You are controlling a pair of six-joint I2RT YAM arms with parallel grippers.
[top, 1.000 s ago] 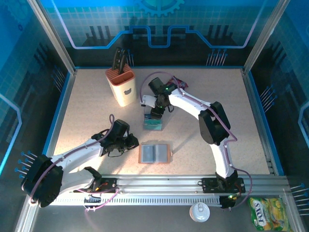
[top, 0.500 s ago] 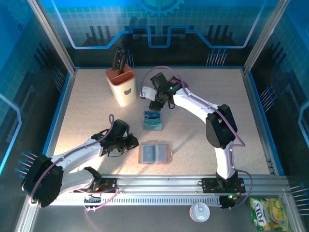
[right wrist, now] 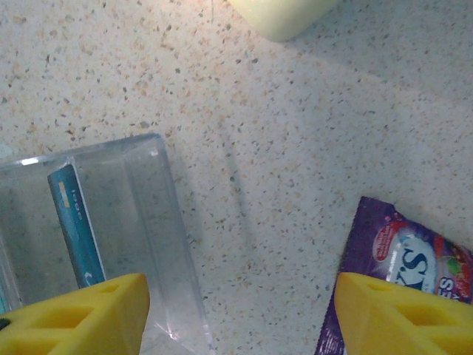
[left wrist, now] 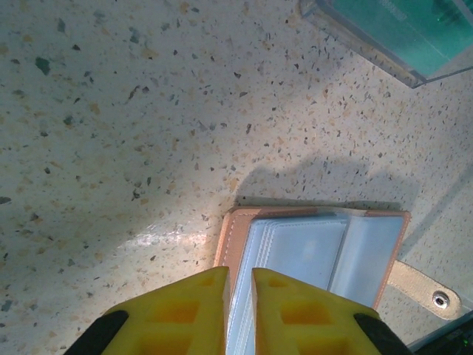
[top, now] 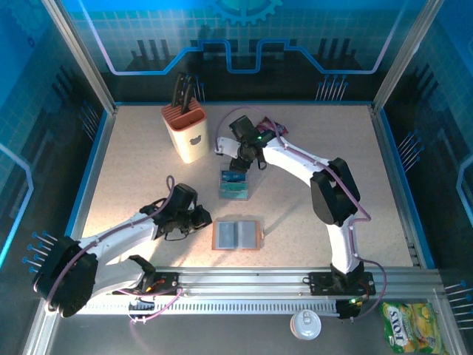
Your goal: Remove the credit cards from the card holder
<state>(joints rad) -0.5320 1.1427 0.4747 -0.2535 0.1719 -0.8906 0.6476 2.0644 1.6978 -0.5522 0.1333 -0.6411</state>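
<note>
Since a second ago our right gripper (top: 239,157) has lifted off the clear tray (top: 244,194) and drawn back toward the far edge of the table (top: 133,177). It hangs wide open and empty. The credit cards (top: 233,180) lie in that tray near the table's middle. The card holder (top: 238,235) lies open, sleeves up, toward the near edge. Our left gripper (top: 202,219) sits at its left edge, jaws almost together; we cannot tell whether they pinch anything.

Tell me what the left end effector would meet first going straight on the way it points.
Probably the open card holder: the left end effector points at its nearer sleeve page, though depth is unclear.
</note>
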